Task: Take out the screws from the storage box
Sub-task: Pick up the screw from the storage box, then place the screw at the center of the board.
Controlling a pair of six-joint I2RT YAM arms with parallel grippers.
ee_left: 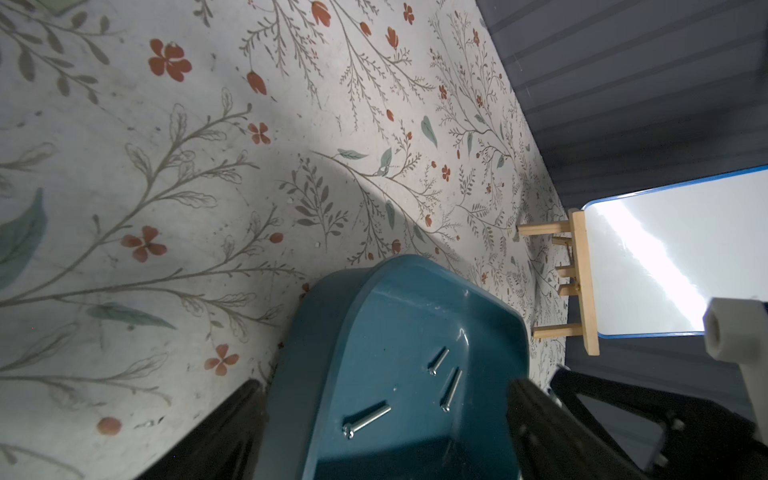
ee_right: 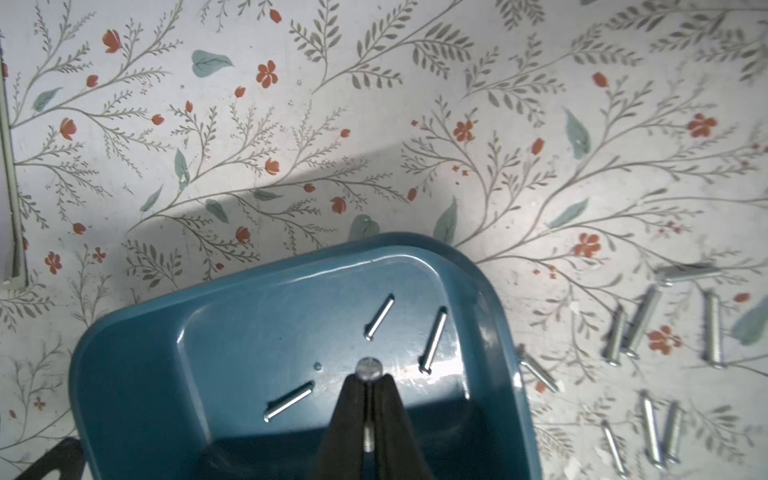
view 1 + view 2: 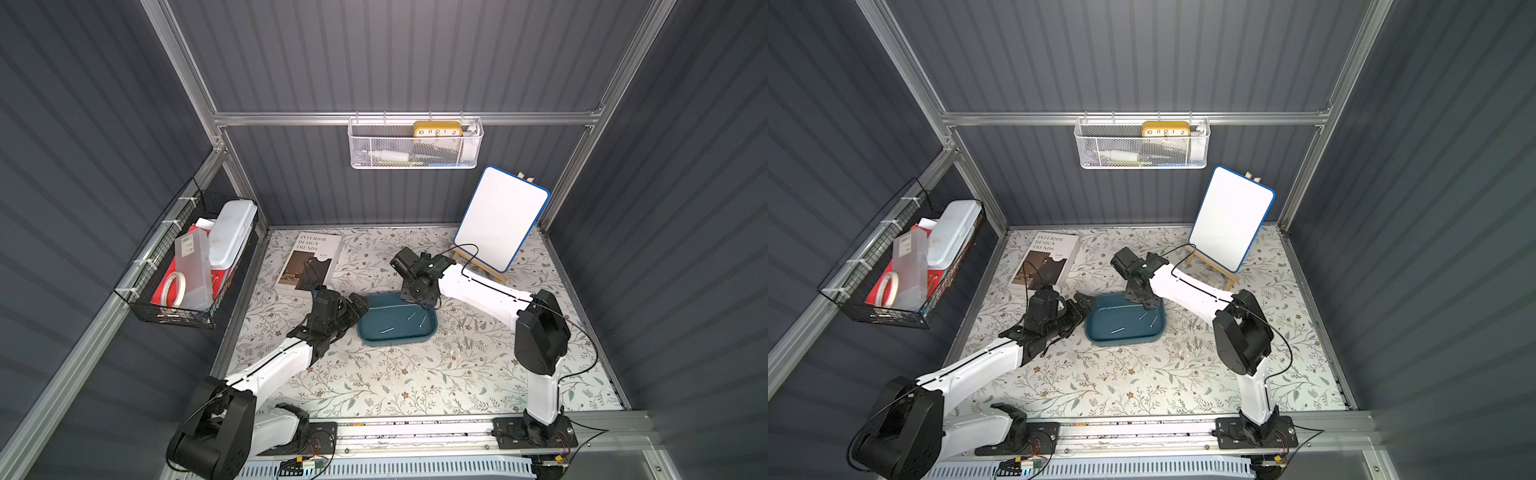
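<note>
One screw (image 2: 369, 369) is sitting pinched in the right hand (image 2: 368, 380), whose fingers are pressing together on its shank. Its head is showing just past the fingertips, so its long axis is running in line with the fingers and pointing down at the floor of the box (image 2: 249, 328). In both top views this hand is hanging over the box's far right corner, inside the line of the rim.

Three loose screws (image 2: 433, 338) are lying flat on the box floor, apart from one another and each at its own angle. None is touching the held one.

Several more are lying outside on the tabletop (image 2: 291, 124), in a scatter (image 2: 640, 324) near the box's right wall, on the right arm's side.

Judgement: the coming move is turning on that relation. The set-down area is lying to the right of the hand, with the box's raised right wall standing between. The held screw is therefore needing enough lift to clear the rim before travelling sideways. The right arm is much the nearer to the scatter.

The left hand (image 3: 358, 307) is standing spread wide at the box's left end, with a finger on either side of that end in its wrist view. Whether the fingers are pressing on the wall cannot be told. It is holding no screw.
</note>
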